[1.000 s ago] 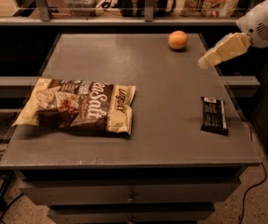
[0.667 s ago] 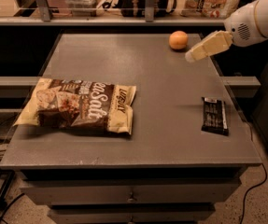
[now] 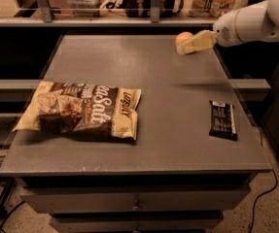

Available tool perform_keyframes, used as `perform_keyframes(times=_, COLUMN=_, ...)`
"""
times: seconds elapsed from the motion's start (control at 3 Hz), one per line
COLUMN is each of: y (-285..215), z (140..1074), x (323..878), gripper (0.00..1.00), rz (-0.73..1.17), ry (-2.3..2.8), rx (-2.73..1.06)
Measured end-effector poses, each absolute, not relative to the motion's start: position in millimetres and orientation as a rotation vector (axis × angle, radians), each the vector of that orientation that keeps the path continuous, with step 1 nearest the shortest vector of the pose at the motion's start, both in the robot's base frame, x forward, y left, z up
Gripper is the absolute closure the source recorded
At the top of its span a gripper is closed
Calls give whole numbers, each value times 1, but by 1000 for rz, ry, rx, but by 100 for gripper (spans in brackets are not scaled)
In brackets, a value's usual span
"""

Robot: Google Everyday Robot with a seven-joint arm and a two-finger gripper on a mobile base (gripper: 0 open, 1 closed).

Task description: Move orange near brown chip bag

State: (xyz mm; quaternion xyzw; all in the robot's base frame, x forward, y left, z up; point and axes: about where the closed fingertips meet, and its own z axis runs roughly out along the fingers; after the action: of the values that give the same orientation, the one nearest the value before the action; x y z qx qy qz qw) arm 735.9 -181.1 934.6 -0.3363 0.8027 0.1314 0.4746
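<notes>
we count one orange [image 3: 182, 35], one brown chip bag [image 3: 80, 109] and one black snack bar wrapper [image 3: 222, 119]. that makes three loose items on one table [image 3: 129, 62]. we count one robot arm [image 3: 255, 21] carrying one gripper [image 3: 183, 47]. the gripper sits over the far right part of the table top, just in front of the orange, and overlaps it in the camera view. below the top we count two drawer fronts [image 3: 80, 202] and two knobs [image 3: 137, 206]. the items on the shelf [image 3: 105, 21] behind the table are too blurred for us to count.
</notes>
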Motion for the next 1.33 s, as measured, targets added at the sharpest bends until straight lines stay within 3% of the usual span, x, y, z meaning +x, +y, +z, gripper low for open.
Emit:
perform_keyframes(times=0.33, y=-178, z=912, x=791, gripper=0, rz=349, ry=1969, rx=-743)
perform_keyframes(times=1.33, y=-179, z=884, x=815, gripper=0, rz=369, ry=2002, rx=-615)
